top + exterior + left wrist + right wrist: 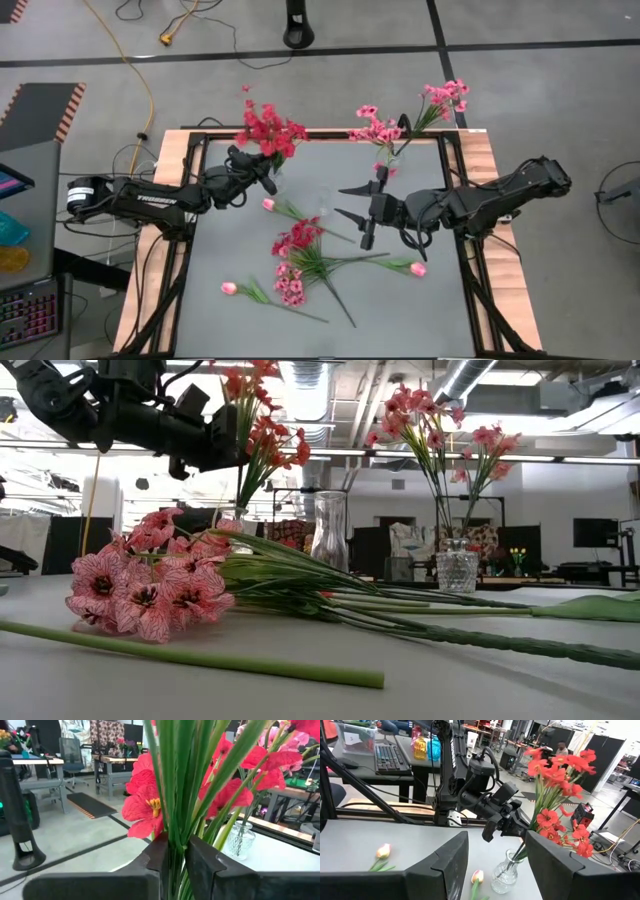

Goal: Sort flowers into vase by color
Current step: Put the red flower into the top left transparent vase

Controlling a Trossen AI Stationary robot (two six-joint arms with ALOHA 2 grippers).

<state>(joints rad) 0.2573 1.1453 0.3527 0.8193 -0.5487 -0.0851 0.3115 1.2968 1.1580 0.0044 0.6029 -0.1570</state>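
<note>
While red flowers stand in a vase, loose sprigs lie across the desk.

From above, the left tool (pixel 268 178) sits at the red flowers (pixel 268 128) in the far-left vase (pixel 277 183); the right tool (pixel 352 211) hangs wide and empty mid-desk. Level with the desk (pixel 300 680), a pink spray (pixel 150 585) lies lengthwise, blooms left, stems right. Through the left wrist, the fingers (pixel 157 860) narrowly flank upright green stems (pixel 175 795). Through the right wrist, red blooms lean rightward.

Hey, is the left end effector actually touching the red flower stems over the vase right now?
Touching. In the left wrist view the left end effector has its fingers pressed against both sides of the red flowers' green stems, with no gap showing.
</note>
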